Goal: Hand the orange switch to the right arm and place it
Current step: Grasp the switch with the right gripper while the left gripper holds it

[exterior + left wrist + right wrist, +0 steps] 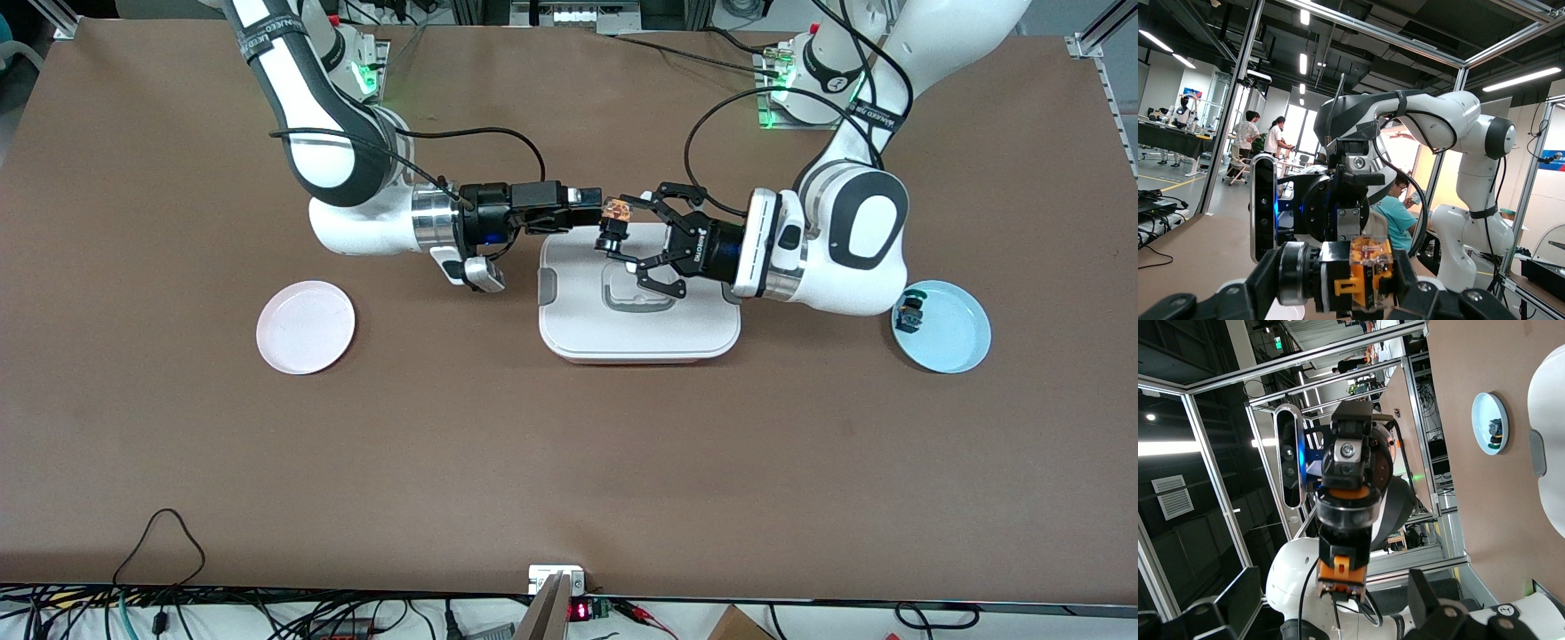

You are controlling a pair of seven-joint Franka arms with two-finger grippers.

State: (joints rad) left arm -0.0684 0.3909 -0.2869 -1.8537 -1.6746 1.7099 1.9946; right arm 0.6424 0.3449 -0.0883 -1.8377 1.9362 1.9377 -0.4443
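The orange switch [613, 216], a small black block with orange parts, hangs in the air over the white lidded box [569, 333]. My left gripper [627, 231], the black claw one, is shut on it; it shows between the left fingers in the left wrist view [1361, 273]. My right gripper [589, 203], slim and black, is level with the switch on the right arm's side and open. In the right wrist view the switch [1345, 520] sits between the spread right fingers [1238, 600], which do not touch it.
A pink plate [305, 326] lies toward the right arm's end of the table. A light blue plate [956, 342] lies toward the left arm's end and holds a black switch with a green cap [910, 313]. The plate also shows in the right wrist view [1481, 413].
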